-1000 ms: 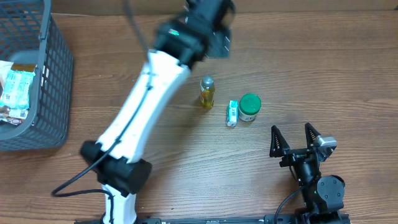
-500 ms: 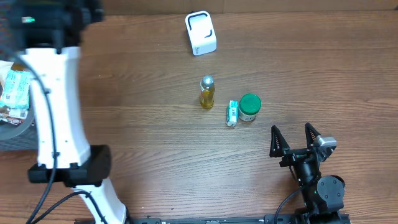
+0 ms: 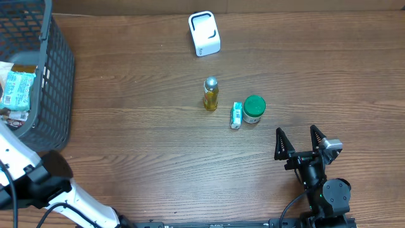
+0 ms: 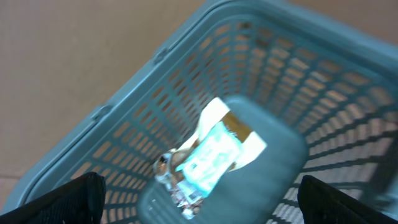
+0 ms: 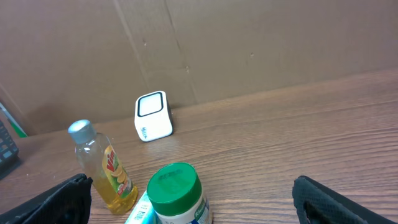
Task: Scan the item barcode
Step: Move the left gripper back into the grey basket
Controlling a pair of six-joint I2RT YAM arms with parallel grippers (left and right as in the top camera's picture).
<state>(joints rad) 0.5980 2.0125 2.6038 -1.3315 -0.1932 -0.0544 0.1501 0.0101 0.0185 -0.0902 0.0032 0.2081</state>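
Brown wooden table (image 3: pixel 139 145), grey mesh basket (image 3: pixel 58 76) at left, white boxy scanner (image 3: pixel 204 33) far side, silver-capped yellow bottle (image 3: pixel 211 94), white-green packet (image 3: pixel 236 115) beside green-lidded jar (image 3: pixel 254 108)

basket (image 3: pixel 58 82): cut by left edge | packet (image 4: pixel 211 158): blurred, label unreadable | green-lidded jar (image 5: pixel 176 190): base cut off

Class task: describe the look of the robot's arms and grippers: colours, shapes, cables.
The left arm has a white link, black joints and a black cable. The right gripper is black, with two pointed fingers, a small silver block beside one, and black cables below.
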